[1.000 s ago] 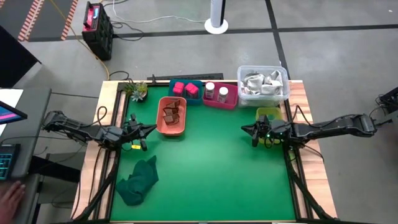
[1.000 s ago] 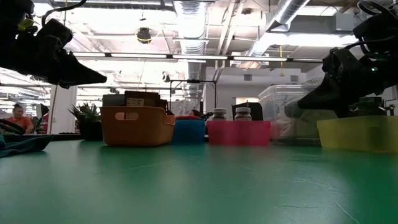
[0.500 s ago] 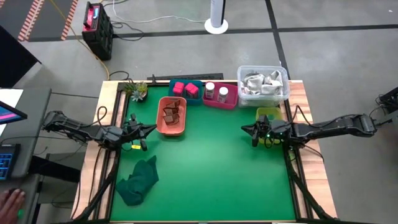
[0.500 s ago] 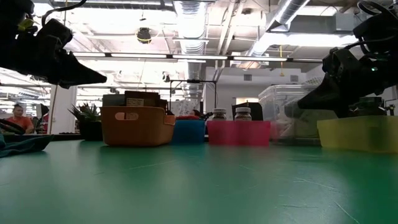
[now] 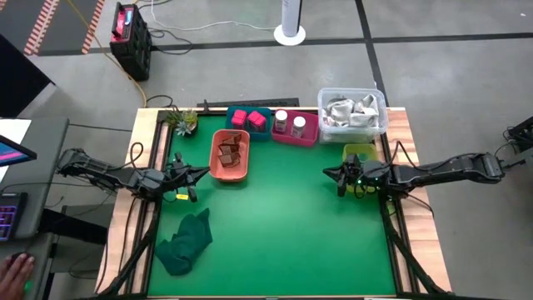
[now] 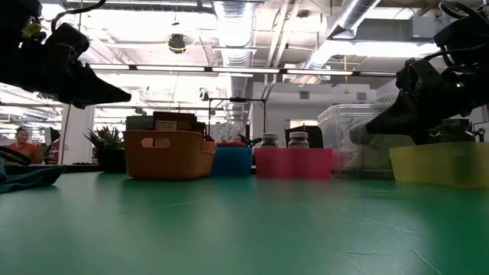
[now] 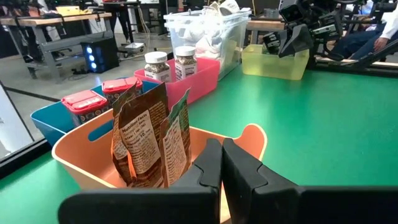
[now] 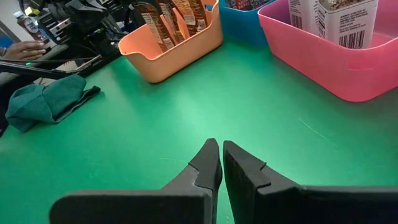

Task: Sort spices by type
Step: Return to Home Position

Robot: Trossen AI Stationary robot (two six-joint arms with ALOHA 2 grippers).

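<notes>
Sitting upper centre: magenta boxes, brown printed packets, white-capped jars; left hand, right hand each pressed together

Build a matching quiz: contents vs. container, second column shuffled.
Contents:
1. red cans
2. white-lidded jars
3. brown packets
4. white-grey cloths

Container:
A. clear tub
B. orange bin
C. blue bin
D. pink bin

Pairs: 1-C, 2-D, 3-B, 4-A.

The left pincer and the right pincer are shut and empty above the mat.
</notes>
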